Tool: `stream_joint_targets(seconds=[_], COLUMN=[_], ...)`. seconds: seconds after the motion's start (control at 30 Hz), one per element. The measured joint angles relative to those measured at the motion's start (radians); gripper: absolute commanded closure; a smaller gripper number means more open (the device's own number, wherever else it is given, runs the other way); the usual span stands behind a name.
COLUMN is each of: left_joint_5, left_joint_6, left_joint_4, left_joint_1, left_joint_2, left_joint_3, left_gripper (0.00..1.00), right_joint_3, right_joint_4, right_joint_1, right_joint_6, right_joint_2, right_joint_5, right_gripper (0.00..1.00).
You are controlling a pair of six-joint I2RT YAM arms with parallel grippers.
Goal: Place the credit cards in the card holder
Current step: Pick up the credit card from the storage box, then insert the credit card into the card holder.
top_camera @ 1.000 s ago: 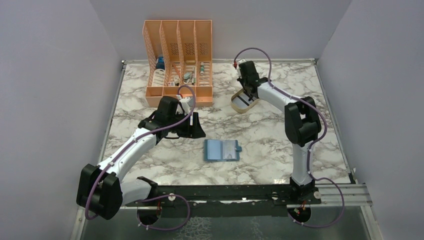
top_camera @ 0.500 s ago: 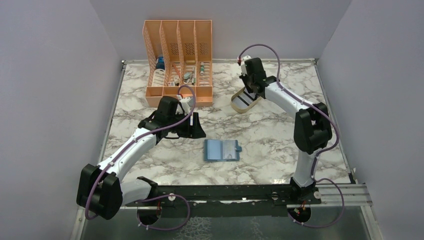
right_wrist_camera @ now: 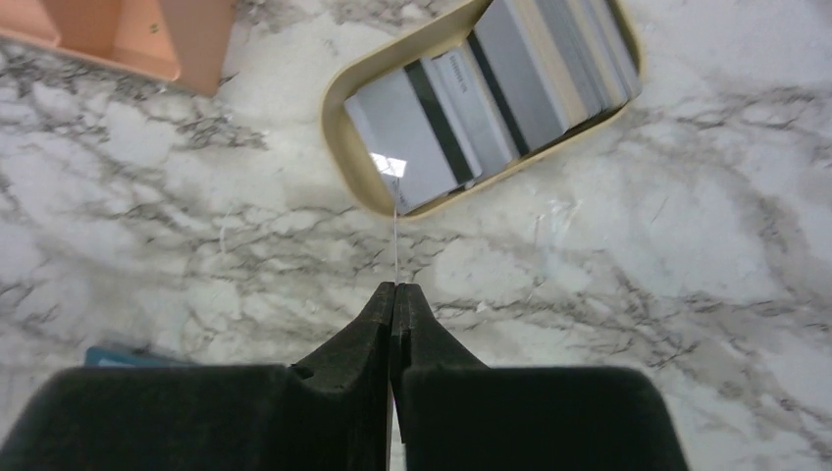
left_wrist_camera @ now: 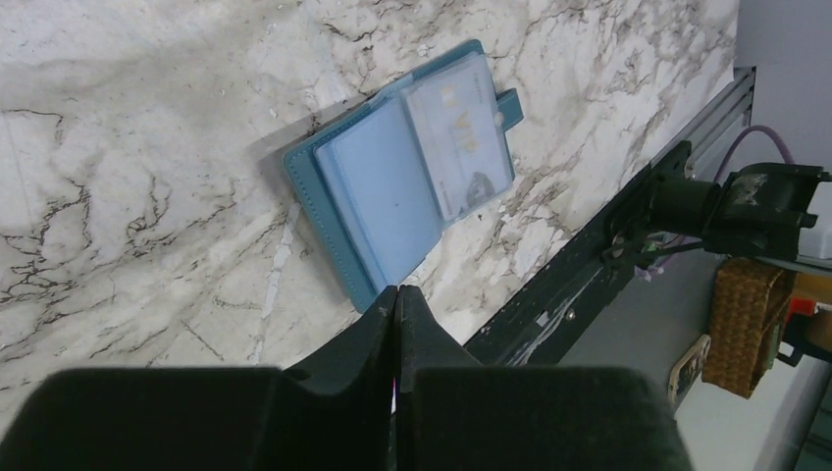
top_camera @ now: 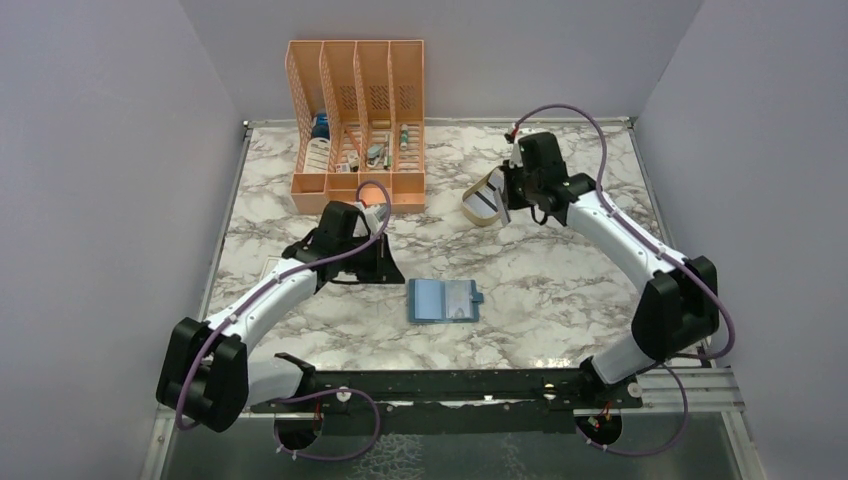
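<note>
The right arm has swung its elbow out toward the worktop's (top_camera: 560,300) right edge, and the right hand (right_wrist_camera: 394,287) has come out of the beige oval tray (right_wrist_camera: 334,118), pinched shut on one credit card (right_wrist_camera: 390,165) seen edge-on. The left hand (left_wrist_camera: 395,291) has closed on nothing and edged toward the near edge. There is one tray, one orange file rack (top_camera: 355,110) with four compartments, and one card holder (left_wrist_camera: 392,167). Several grey, dark-striped credit cards (right_wrist_camera: 491,98) overlap in the tray; I cannot count them exactly. The teal card holder lies open and flat near the worktop's middle, its pale blue slots up and one card in its right half.
</note>
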Motion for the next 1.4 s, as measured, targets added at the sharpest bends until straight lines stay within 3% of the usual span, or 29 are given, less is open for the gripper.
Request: stream_joint_targets(seconds=[0.5, 0.9, 1.4], left_joint_5=[0.04, 0.04, 0.04], left_joint_6=[-0.205, -0.301, -0.355], left_joint_4=[0.241, 0.406, 0.491], left_joint_1=[0.0, -0.018, -0.056], left_joint_2=[0.087, 0.172, 0.191], left_joint_3=[-0.128, -0.26, -0.293], left_gripper=[1.0, 1.0, 1.0], right_joint_3=[-0.356, -0.535, -0.62], right_joint_4=[0.053, 0.214, 0.362], right_joint_1=[0.005, 0.089, 0.186], right_joint_6=[0.258, 0.412, 0.568], right_joint_2=[-0.345, -0.39, -0.326], right_joint_5=[-0.375, -0.528, -0.551], right_gripper=[0.99, 0.99, 0.99])
